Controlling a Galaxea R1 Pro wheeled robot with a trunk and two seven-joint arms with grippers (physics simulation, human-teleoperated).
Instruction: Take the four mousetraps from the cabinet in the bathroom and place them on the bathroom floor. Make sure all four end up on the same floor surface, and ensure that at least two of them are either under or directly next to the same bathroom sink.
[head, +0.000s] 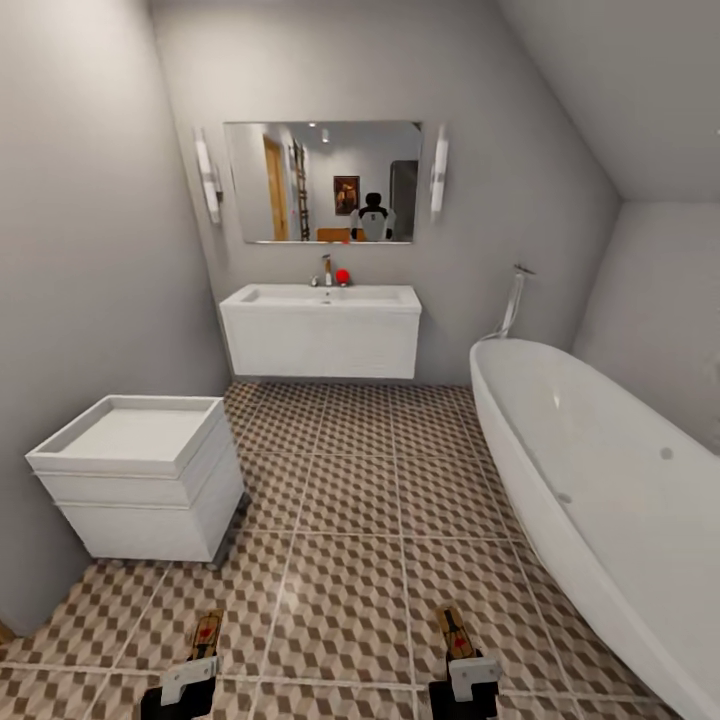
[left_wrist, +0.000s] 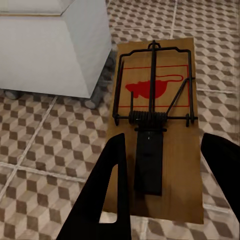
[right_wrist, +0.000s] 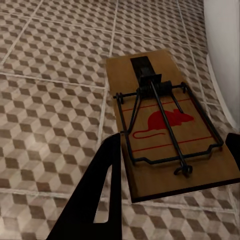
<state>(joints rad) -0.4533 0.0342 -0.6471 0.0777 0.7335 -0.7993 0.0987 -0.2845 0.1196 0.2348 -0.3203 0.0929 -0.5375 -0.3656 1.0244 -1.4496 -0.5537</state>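
Bathroom floor (head: 350, 490) tiled, sink (head: 320, 296) at 12 o'clock, I carry traps at 7 and 5 | left wrist: left gripper (left_wrist: 165, 165) clamps mousetrap (left_wrist: 155, 125), board lengthwise along fingers | right wrist: right gripper (right_wrist: 175, 165) grips second mousetrap (right_wrist: 167, 125), likewise.

Overall light: soft, even brightness is seen across the room, with no harsh source.
Wall lamps (head: 208, 180): a pale glow is given off on both sides of the mirror (head: 322, 182).
Shadows: a faint dark band is cast under the sink (head: 320, 330); mild shading lies beside the near left white unit (head: 140, 475).
Glare: a gentle sheen is picked up on the bathtub (head: 610, 480) rim.
Sharpness: slight softness is noted throughout; wrist views are crisper.
Edges: wide-angle stretching is seen at the frame borders.
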